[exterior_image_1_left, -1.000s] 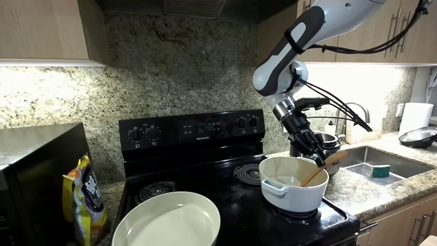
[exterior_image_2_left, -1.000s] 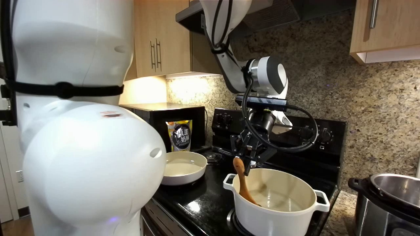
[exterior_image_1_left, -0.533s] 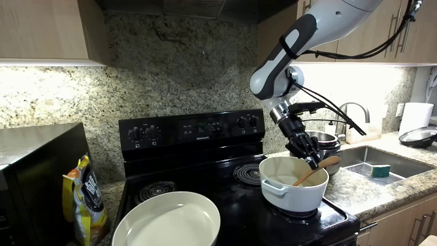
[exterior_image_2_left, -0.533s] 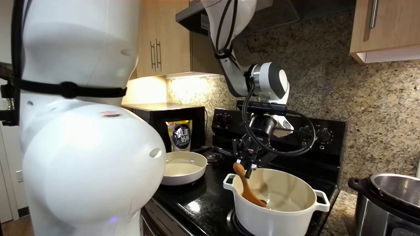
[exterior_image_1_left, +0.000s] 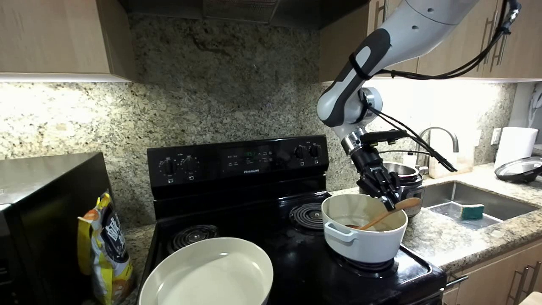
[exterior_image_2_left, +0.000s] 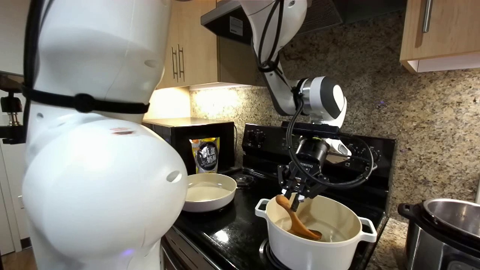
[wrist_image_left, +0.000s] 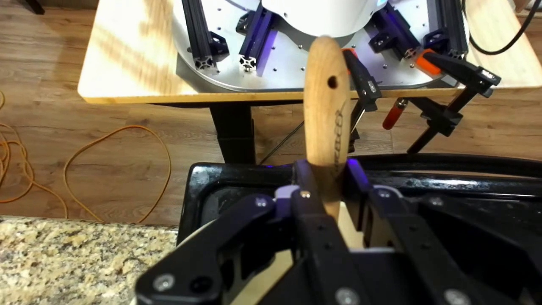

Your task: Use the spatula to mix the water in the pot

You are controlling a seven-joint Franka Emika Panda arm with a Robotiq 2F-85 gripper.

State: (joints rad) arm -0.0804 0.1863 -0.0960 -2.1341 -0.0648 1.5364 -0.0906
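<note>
The spatula (exterior_image_2_left: 294, 217), a slim tan wooden utensil, leans at a slant inside the white pot (exterior_image_2_left: 311, 253). Its lower end rests low in the pot, and its handle rises past the rim. My gripper (exterior_image_1_left: 393, 204) is over the pot's rim, shut on that handle in both exterior views. In the wrist view the gripper (wrist_image_left: 329, 171) has one finger on each side of the handle, whose rounded top (wrist_image_left: 325, 97) sticks out beyond the fingertips. Faint glints on the pot's pale interior suggest clear water (exterior_image_2_left: 332, 233); its level is hard to make out.
A wide pale pan (exterior_image_1_left: 211, 275) occupies the front of the black stove (exterior_image_1_left: 296, 262). A steel cooker (exterior_image_2_left: 446, 236) stands close beside the pot. The stove's control panel (exterior_image_1_left: 237, 161) rises behind. A sink (exterior_image_1_left: 504, 201) with a green sponge (exterior_image_1_left: 472, 212) lies beyond, and a snack bag (exterior_image_2_left: 206, 154) leans by the microwave.
The gripper has dropped and shifted across the pot, carrying the spatula, which now slants more. The spatula's lower end has swept toward the pot's middle, and its darker tip has come into sight.
</note>
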